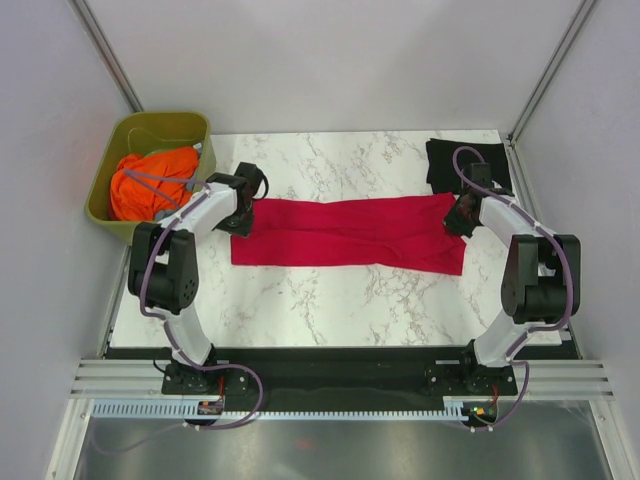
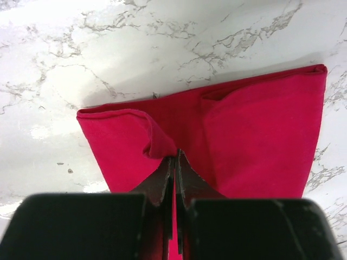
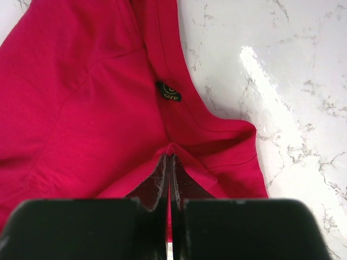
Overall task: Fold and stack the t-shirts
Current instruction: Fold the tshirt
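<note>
Red t-shirt (image 1: 350, 232): for a clean fold, likely best to move both pinched ends together, level, cloth taut. Lies as a long band on desk (image 1: 330, 300), right of olive tub (image 1: 105, 180). Left end effector (image 2: 174, 162) closed tight on tub-side end, right end effector (image 3: 169, 157) closed tight on collar end, farthest from tub.

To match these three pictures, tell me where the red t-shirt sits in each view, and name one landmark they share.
Top external: red t-shirt stretched sideways across the middle.
Left wrist: fills lower centre and right.
Right wrist: fills left and centre, size tag showing.
Shared landmark: the marble tabletop.
</note>
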